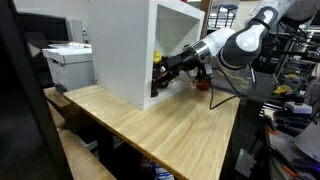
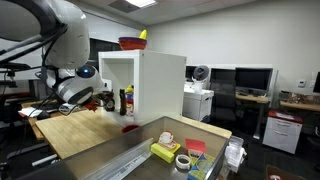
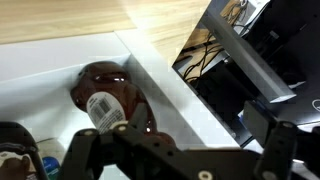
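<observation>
A white open-fronted cabinet (image 1: 125, 50) (image 2: 160, 85) stands on the wooden table (image 1: 170, 125). My gripper (image 1: 163, 68) (image 2: 108, 98) reaches into its open side well above the table. In the wrist view the gripper (image 3: 185, 138) is open, with one finger (image 3: 85, 150) inside the cabinet and the other finger (image 3: 285, 150) outside it; the cabinet's side wall (image 3: 170, 80) runs between them. A dark brown bottle (image 3: 105, 95) with a white label stands just ahead of the inner finger, held by nothing. Bottles (image 2: 127, 100) show in the opening.
A red bowl (image 2: 130, 43) with a yellow item sits on the cabinet top. A small red object (image 2: 130, 127) lies on the table by the cabinet. A printer (image 1: 70, 62) stands behind. A tray (image 2: 180, 150) with tape rolls and small items is in the foreground.
</observation>
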You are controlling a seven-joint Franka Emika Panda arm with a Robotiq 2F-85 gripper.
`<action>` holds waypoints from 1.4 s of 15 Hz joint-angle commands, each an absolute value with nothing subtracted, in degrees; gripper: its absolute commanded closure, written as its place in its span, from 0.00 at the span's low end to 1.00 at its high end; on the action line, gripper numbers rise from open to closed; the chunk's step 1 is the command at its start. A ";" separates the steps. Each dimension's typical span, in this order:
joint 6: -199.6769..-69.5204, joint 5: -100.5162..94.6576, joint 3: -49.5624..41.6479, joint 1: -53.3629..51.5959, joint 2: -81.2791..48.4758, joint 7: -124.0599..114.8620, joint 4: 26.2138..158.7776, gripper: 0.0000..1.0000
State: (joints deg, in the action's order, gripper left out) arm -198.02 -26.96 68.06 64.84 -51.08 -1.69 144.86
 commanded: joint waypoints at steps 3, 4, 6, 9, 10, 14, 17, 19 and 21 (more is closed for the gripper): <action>-198.02 -25.17 68.47 64.81 -51.31 -0.07 144.97 0.00; -198.02 -25.17 68.47 64.82 -51.31 -0.07 144.98 0.00; -198.02 -23.39 68.04 64.97 -49.89 -1.51 144.67 0.00; -198.02 -19.40 66.85 64.34 -48.05 -2.95 144.17 0.00; -198.02 -18.37 66.47 64.04 -47.76 -3.18 144.02 0.00; -198.00 -14.19 64.77 62.18 -46.55 -4.70 143.93 0.00; -198.00 -9.19 62.67 58.75 -43.82 -7.39 143.13 0.00; -198.00 -7.36 61.94 57.24 -43.34 -8.89 143.20 0.00; -198.00 -4.81 61.04 55.33 -42.11 -11.14 143.15 0.00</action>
State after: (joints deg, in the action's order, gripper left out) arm -198.00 -8.39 61.91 57.68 -46.16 -7.12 142.49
